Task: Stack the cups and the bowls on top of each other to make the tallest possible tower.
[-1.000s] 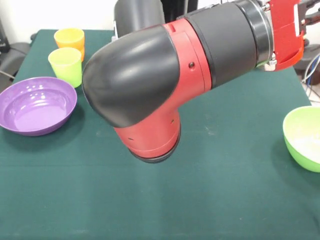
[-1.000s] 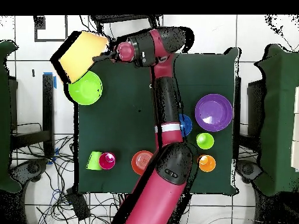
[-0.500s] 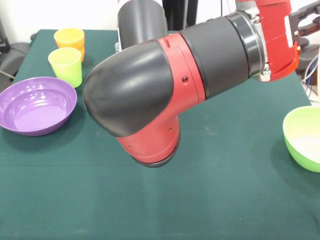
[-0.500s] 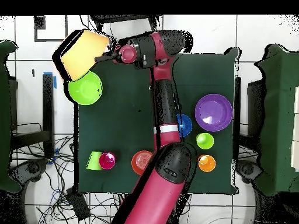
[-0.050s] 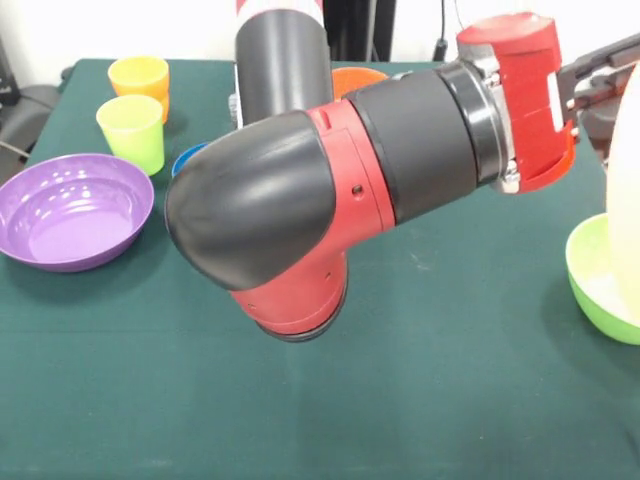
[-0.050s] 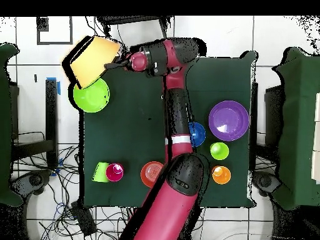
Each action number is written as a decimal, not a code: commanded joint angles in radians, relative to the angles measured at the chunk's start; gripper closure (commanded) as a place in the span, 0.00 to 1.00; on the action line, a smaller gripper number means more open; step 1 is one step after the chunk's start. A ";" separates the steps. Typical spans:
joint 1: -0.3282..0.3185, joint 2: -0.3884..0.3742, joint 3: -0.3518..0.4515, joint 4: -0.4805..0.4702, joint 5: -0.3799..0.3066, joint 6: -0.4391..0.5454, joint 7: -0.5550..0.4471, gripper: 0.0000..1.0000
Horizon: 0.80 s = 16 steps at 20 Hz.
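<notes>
My gripper [image 6: 116, 62] is shut on the rim of the large orange-yellow bowl [image 6: 92, 59], which hangs tilted above the green bowl [image 6: 91, 96] at the table's corner. In the front view the gripper [image 5: 608, 72] reaches to the right edge, where the held bowl [image 5: 629, 190] shows as a pale side over the green bowl [image 5: 598, 275]. The purple bowl [image 6: 229, 120], blue bowl [image 6: 198, 133], lime cup [image 6: 219, 150] and orange cup [image 6: 221, 174] stand together. The red-orange bowl [image 6: 151, 173], red cup [image 6: 115, 171] and green cup [image 6: 100, 171] sit near the robot's base.
The arm [image 5: 330, 190] fills the middle of the front view and hides much of the table behind it. The purple bowl [image 5: 72, 208], lime cup [image 5: 132, 130] and orange cup [image 5: 139, 78] stand at the left. Cables lie off the table's edges.
The arm has swung, carrying the held bowl further over the green bowl. The bowl's pale side now shows at the front view's right edge. Nothing else moved.
</notes>
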 commanded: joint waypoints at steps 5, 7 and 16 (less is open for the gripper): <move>-0.030 0.039 -0.214 -0.057 0.025 0.117 0.378 1.00; -0.039 0.039 -0.247 -0.049 0.033 0.108 0.473 1.00; -0.065 0.060 -0.291 0.004 0.113 0.162 0.692 1.00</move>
